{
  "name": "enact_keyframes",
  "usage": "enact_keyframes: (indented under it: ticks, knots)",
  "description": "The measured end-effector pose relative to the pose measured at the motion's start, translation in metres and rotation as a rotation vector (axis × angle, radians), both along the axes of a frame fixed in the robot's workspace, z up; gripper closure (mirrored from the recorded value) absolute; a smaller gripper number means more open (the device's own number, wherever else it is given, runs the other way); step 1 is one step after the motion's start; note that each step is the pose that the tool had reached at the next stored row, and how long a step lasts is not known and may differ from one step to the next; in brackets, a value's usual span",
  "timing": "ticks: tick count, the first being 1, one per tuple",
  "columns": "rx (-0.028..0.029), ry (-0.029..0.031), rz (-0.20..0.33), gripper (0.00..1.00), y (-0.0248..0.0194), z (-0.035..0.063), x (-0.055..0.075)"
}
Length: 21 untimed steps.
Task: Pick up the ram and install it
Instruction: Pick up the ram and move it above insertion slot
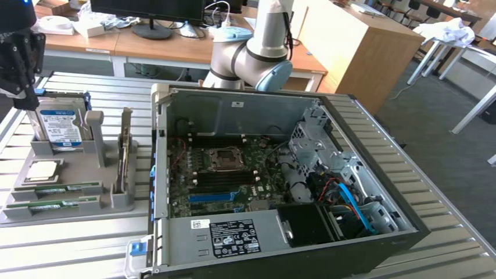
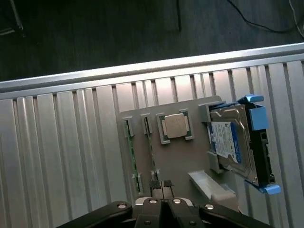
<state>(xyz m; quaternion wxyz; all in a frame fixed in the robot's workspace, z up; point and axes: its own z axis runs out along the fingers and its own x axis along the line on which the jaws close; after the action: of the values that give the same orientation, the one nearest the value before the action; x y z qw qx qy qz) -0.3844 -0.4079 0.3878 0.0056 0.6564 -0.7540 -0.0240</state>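
The ram (image 1: 58, 188) is a long, thin green stick with pale label patches, seated level on edge in a slot of the grey holder (image 1: 69, 216) at the exterior view's left; a second stick (image 1: 53, 204) lies parallel just beside it

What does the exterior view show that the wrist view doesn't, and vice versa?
Exterior view: the open computer case with its motherboard, the robot arm behind it, and a desk with a monitor.
Wrist view: dark floor with a cable past the table edge.
Both: the slatted table, grey tray, hard drive, processor chip, two ram sticks lying in the tray, and the end effector, shut and empty, above the tray.
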Motion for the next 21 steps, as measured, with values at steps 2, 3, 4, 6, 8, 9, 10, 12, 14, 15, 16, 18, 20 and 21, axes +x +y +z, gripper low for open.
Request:
enact_keyframes:
  ticks: [2,3,4,6,8,9,10,12,14,15,16,18,20,21]
  knots:
    - [0.0000,0.0000,0.032,0.90,0.0000,-0.0002,0.0000]
    - [0.0000,0.0000,0.048,0.90,0.0000,-0.0002,0.0000]
    - [0.0001,0.0000,0.064,0.90,0.0000,-0.0003,0.0000]
    - [0.0000,0.0000,0.097,0.90,0.0000,-0.0004,0.0000]
    - [0.0000,0.0001,0.125,0.90,0.0000,-0.0005,0.0000]
    - [0.0000,0.0000,0.129,0.90,0.0000,-0.0005,0.0000]
    - [0.0000,0.0000,0.130,0.90,0.0000,-0.0005,0.0000]
    - [0.0000,0.0000,0.130,0.90,0.0000,-0.0005,0.0000]
    - [0.0000,0.0000,0.130,0.90,0.0000,-0.0005,0.0000]
    - [0.0000,0.0000,0.133,0.90,0.0000,-0.0005,0.0000]
    - [0.0000,0.0000,0.137,0.90,0.0000,-0.0005,0.0000]
    - [0.0000,0.0000,0.152,0.90,0.0000,-0.0005,0.0000]
    - [0.0001,-0.0001,0.163,0.90,0.0000,-0.0006,0.0000]
    - [0.0001,0.0000,0.164,0.90,0.0000,-0.0005,0.0000]
